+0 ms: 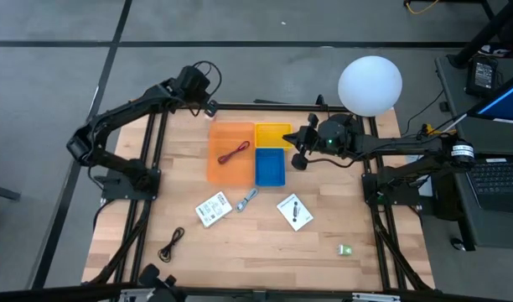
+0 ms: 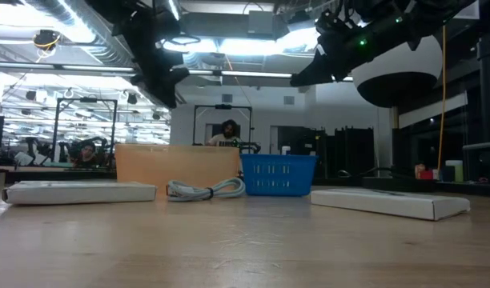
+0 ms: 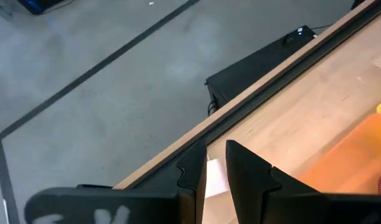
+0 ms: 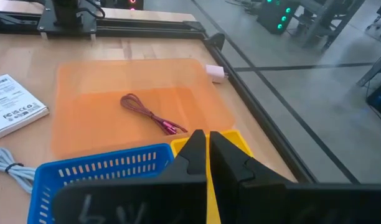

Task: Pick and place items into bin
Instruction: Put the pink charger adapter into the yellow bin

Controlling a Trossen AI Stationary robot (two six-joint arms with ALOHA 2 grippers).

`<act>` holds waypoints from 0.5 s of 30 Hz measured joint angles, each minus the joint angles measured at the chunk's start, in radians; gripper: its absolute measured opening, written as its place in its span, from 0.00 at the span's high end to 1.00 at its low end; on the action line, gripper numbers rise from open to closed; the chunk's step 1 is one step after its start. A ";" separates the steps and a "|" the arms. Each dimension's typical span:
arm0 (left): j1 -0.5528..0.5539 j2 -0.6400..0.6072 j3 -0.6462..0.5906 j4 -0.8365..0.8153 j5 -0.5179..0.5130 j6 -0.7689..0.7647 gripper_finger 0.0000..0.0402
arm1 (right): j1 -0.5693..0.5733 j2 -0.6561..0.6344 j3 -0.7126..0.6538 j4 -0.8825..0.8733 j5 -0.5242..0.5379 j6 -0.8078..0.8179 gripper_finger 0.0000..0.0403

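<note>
The red cable (image 1: 234, 153) is lying in the orange bin (image 1: 216, 168); the right gripper (image 1: 300, 156) is hovering with fingers closed, empty, while the left gripper (image 1: 210, 109) is empty above a small white piece (image 3: 214, 177).

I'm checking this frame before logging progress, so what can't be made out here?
- What the green piece is: high view, too small.
</note>
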 joint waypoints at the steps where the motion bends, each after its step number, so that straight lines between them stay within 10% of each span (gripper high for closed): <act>1: 0.001 0.004 0.000 0.008 -0.006 0.007 0.86 | 0.000 0.000 0.000 0.000 0.000 0.000 0.99; 15: 0.001 0.006 0.001 -0.013 -0.068 0.033 0.84 | 0.000 0.000 0.000 -0.037 -0.002 0.062 0.99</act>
